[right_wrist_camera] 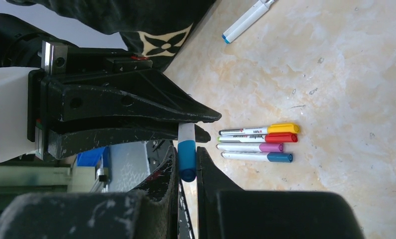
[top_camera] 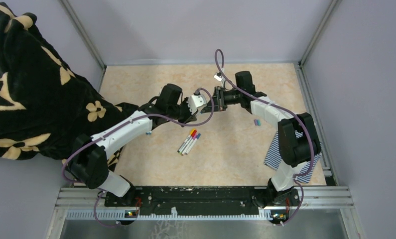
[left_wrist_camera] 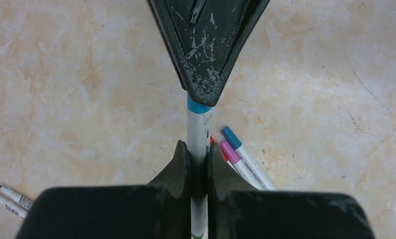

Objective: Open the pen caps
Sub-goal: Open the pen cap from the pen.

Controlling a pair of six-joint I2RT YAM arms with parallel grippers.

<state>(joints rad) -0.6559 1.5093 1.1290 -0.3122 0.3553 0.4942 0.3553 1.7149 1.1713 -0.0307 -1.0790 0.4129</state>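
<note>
My left gripper (left_wrist_camera: 198,152) is shut on the white barrel of a pen (left_wrist_camera: 198,130), held above the table. My right gripper (right_wrist_camera: 187,160) is shut on that pen's blue cap (right_wrist_camera: 187,155), which sits on the barrel's end. In the top view the two grippers meet tip to tip, left (top_camera: 208,103) and right (top_camera: 217,98). Below them lie several capped pens (right_wrist_camera: 258,143) side by side, with a yellow cap (right_wrist_camera: 283,128), a red cap (right_wrist_camera: 281,138), a purple cap (right_wrist_camera: 271,148) and a blue cap (right_wrist_camera: 279,158).
Loose caps (top_camera: 257,122) lie right of centre. Two uncapped pens (left_wrist_camera: 10,199) rest near the left arm, and another pen (right_wrist_camera: 245,20) lies farther off. A striped cloth (top_camera: 280,149) sits under the right arm. A black floral blanket (top_camera: 31,84) covers the left side.
</note>
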